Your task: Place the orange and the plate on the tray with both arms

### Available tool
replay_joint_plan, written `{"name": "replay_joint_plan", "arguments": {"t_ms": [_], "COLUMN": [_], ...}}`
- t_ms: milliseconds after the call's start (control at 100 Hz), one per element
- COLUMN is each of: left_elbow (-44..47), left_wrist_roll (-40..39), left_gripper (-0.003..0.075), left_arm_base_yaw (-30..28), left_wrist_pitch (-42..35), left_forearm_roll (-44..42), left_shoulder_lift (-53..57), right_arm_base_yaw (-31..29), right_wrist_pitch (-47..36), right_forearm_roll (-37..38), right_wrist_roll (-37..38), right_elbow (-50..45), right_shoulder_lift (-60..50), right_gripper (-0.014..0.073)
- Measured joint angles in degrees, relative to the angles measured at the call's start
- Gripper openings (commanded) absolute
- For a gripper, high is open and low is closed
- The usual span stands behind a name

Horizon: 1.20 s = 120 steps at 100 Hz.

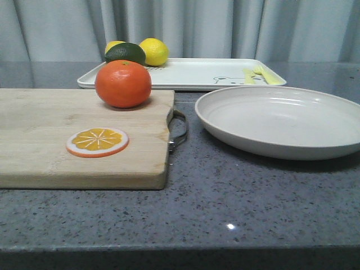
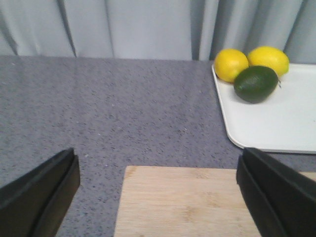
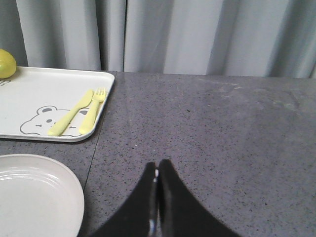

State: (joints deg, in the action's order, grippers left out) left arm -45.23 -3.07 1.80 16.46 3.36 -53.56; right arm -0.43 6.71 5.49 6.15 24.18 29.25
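Orange: I see it whole and round on the far right part of the wooden cutting board, clear of both grippers.
Orange slice: flat disc lying on the board, nearer me than the whole fruit.
Cutting board handle: metal loop on the board's right edge, pointing toward the plate.
Plate: off-white, shallow, sitting on the grey speckled countertop right of the board and just in front of the tray; nothing on it.
Tray: white, rectangular, at the back of the counter before the grey curtain; a bear line drawing shows near its right end.
Lemons: I count two in the tray's far left corner.
Avocado: dark green, touching the lemons, just in front of them on the tray.
Yellow knife and fork: side by side on the tray beside the bear.
Left gripper: I read the fingers spread wide, nothing between them, hovering over the board's left end.
Right gripper: I read the fingertips pressed together, empty, above bare counter right of the plate.
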Motion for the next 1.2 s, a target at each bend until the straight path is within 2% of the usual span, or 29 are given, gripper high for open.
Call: {"name": "replay_joint_plan", "arguments": {"t_ms": [370,640,930,1200], "left_elbow": [-18.53,-31.84,-43.34,-46.51], "left_wrist_roll": [0.00,0.00,0.00,0.00], "left_gripper": [0.0621,0.0620,0.0620,0.0620], "left_arm_base_yaw": [13.16,20.74,25.08,25.51], "left_wrist_pitch": [10.82,23.74,34.09,37.67], "left_forearm_roll": [0.09,4.55,6.18,6.31], "left_shoulder_lift": [-20.02,-32.76,-42.67,-47.65], "right_arm_base_yaw": [0.00,0.00,0.00,0.00], "right_wrist_pitch": [0.00,0.00,0.00,0.00], "right_forearm_roll": [0.00,0.00,0.00,0.00], "right_wrist_roll": [0.00,0.00,0.00,0.00], "right_elbow": [0.00,0.00,0.00,0.00], "right_shoulder_lift": [0.00,0.00,0.00,0.00], "right_gripper": [-0.0056,-0.0056,-0.0056,-0.0056]}}
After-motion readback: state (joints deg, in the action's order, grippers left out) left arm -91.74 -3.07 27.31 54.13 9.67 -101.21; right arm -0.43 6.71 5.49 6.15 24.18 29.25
